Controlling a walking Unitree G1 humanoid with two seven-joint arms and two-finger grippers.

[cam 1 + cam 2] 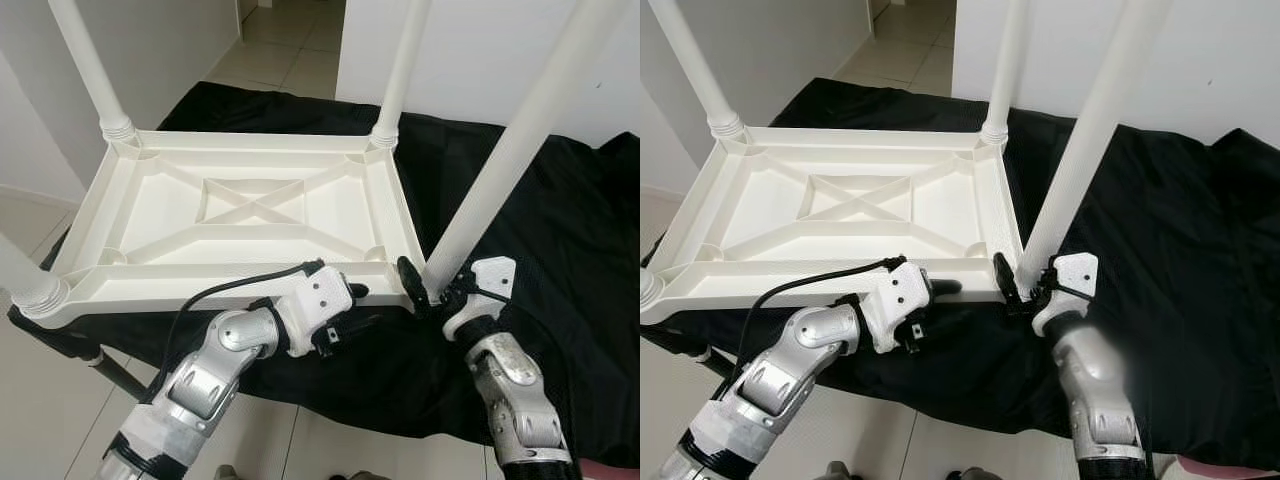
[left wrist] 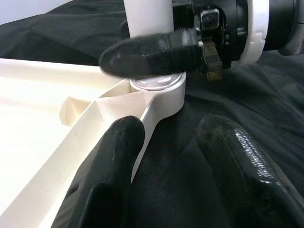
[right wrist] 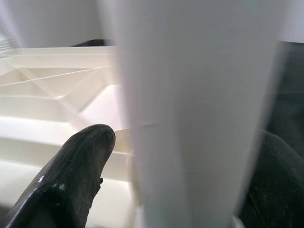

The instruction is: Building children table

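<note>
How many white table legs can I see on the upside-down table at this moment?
4. One white plastic leg stands at the far left corner, one at the far right corner, one at the near left corner, and one at the near right corner, between the right gripper's open jaws.

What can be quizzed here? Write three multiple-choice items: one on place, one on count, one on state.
1. Where does the tabletop lie?
A. on a black cloth
B. on bare tiles
C. on a red rug

2. How many legs stand at its corners, counting the one between the right claw's fingers?
A. two
B. three
C. four

3. What is the right claw doing?
A. hanging open over the floor
B. standing open around a leg
C. holding a screwdriver

Answers:
1. A, the black cloth spreads beneath the upturned top.
2. C, one white leg rises at each corner.
3. B, its fingers stand open around the near right leg just above the socket, while the left claw rests open at the near rim.
</note>
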